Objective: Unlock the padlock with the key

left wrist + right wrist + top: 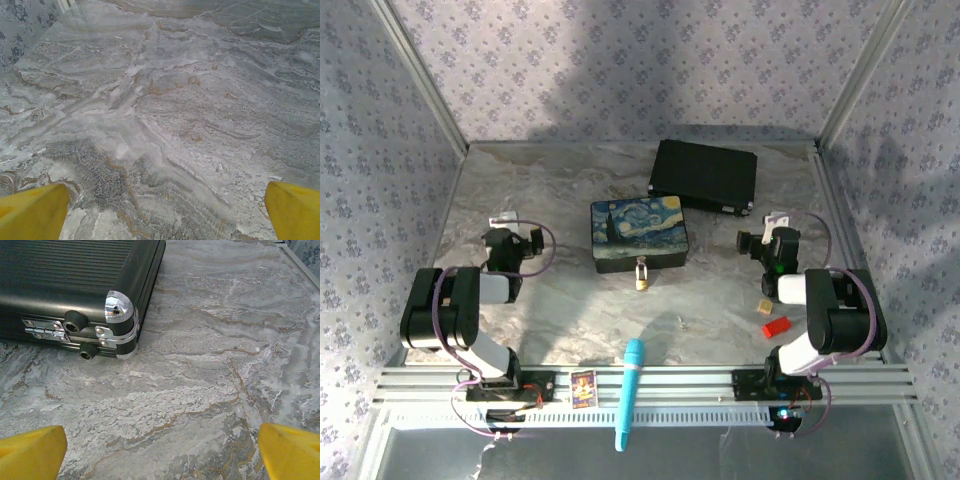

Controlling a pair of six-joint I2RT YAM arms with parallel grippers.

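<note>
The tiny brass padlock [642, 277] with its silver shackle hangs at the front edge of the Starry Night painted box [639, 235] in the middle of the table. I cannot make out the key. My left gripper [512, 237] rests low at the left of the box, open, its yellow fingertips [32, 212] wide apart over bare marble. My right gripper [768, 238] sits at the right of the box, also open, with nothing between its yellow fingertips [292, 452]. Both are well apart from the padlock.
A black case [705, 175] lies behind the box; its chrome corner [119, 307] is just ahead of the right gripper. A tan block [764, 306] and a red block [776, 327] lie by the right arm. A blue microphone [630, 390] and a small card [583, 387] lie on the front rail.
</note>
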